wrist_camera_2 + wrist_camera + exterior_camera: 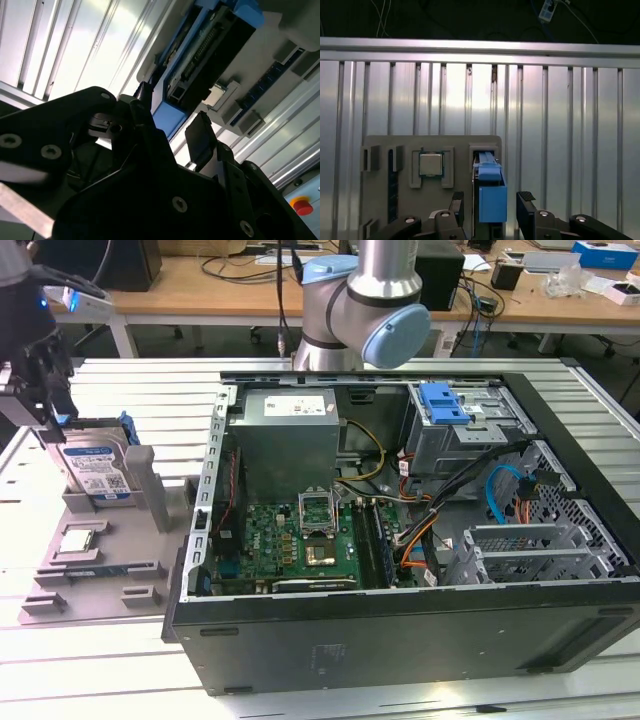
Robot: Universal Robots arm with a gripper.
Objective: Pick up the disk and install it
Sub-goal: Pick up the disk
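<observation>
Disk (95, 468) stands on edge in a slot of the gray holder (120, 540), which lies on the table (100, 660). Pincer (491, 200) is open over the holder, its fingers (526, 202) on either side of the disk with a small gap visible; it grips nothing.

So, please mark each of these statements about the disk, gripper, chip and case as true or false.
1. The disk stands on edge in the grey tray. True.
2. The case is open, and its board shows. True.
3. The disk sits inside the case. False: it is in the tray, outside the case.
4. The open gripper straddles the disk. True.
5. The chip lies on top of the disk. False: the chip lies in its own recess of the tray, beside the disk.
</observation>
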